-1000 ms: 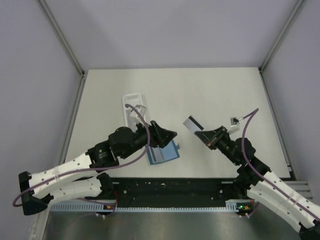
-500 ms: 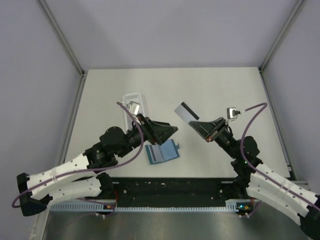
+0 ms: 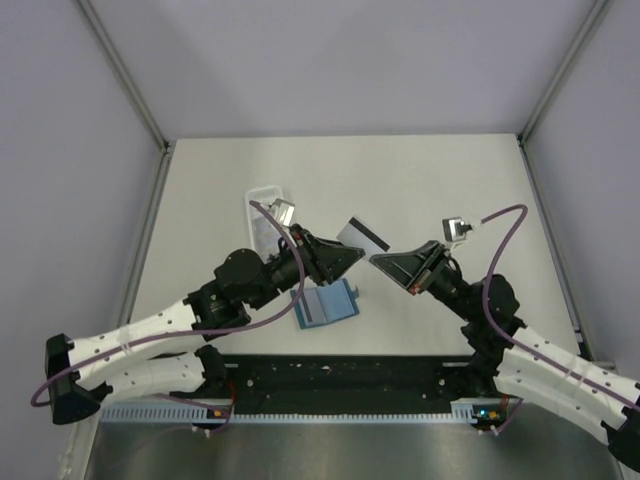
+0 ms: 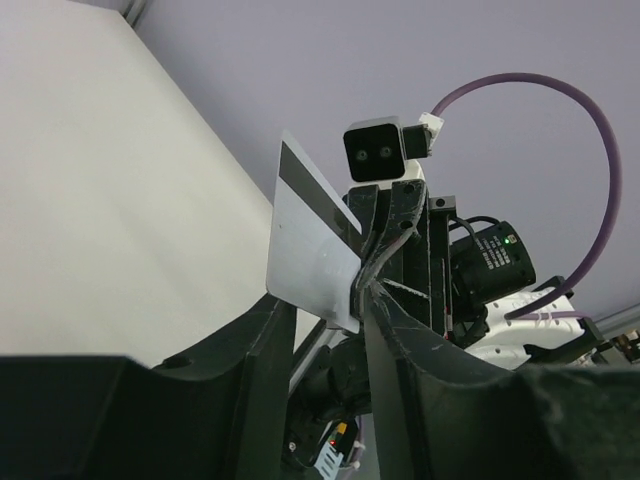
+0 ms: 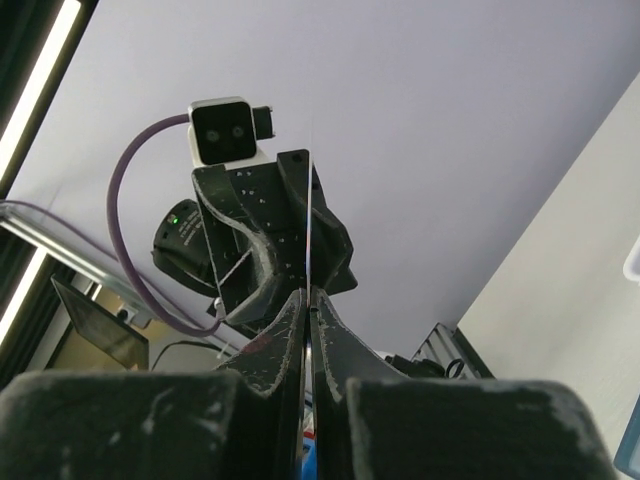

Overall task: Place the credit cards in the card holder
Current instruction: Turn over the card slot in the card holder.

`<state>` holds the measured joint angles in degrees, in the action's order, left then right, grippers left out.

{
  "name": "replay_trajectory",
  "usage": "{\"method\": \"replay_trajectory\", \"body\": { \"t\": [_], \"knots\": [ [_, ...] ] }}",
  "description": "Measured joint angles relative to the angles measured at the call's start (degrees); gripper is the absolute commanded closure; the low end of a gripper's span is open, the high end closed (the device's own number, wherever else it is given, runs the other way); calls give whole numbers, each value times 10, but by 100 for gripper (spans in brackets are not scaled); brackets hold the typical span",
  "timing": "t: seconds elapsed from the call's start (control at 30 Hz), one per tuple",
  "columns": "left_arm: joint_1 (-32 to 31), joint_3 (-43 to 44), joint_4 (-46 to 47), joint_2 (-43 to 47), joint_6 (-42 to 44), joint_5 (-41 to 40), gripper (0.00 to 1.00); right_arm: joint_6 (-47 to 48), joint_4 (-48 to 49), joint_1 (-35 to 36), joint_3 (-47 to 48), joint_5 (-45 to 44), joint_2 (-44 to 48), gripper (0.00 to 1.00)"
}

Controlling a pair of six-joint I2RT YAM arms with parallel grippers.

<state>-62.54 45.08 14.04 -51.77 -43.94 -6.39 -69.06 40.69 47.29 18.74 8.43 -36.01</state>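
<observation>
Now we see the right gripper clamped tight on one credit card, which it holds in the air above the table, well clear of the surface. In the right wrist view the card shows edge-on as a thin pale line rising from between the two pressed fingers. In the left wrist view we see its broad pale face with a dark stripe along the upper edge, tilted, with the right gripper pinching its lower right corner. The left gripper faces the right one, tip nearly to tip. Its jaws stand apart, and the card's lower edge sits across the gap between them; we cannot tell whether either finger touches the card. The card holder lies flat on the table just in front of the left gripper and below the raised card, apart from both grippers, a grey card with a dark stripe in its left side and its plain light blue side to the right. A long white tray rests on the table beyond the left arm.
</observation>
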Motion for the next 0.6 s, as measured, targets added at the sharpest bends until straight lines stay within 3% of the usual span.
{"method": "replay_trajectory", "body": {
  "t": [0.1,0.17,0.3,0.5,0.6],
  "knots": [
    [0,0,8,-3,5,-1,89,1,-2,2,1,2,7,100],
    [0,0,13,-4,6,0,100,5,-10,3,1,2,13,93],
    [-1,0,13,-4,9,2,100,18,-51,3,5,2,28,62],
    [1,0,-4,8,24,-7,100,105,-244,6,94,-23,78,45],
    [7,0,-25,29,34,6,100,171,-346,6,167,-49,91,43]
  ]
}}
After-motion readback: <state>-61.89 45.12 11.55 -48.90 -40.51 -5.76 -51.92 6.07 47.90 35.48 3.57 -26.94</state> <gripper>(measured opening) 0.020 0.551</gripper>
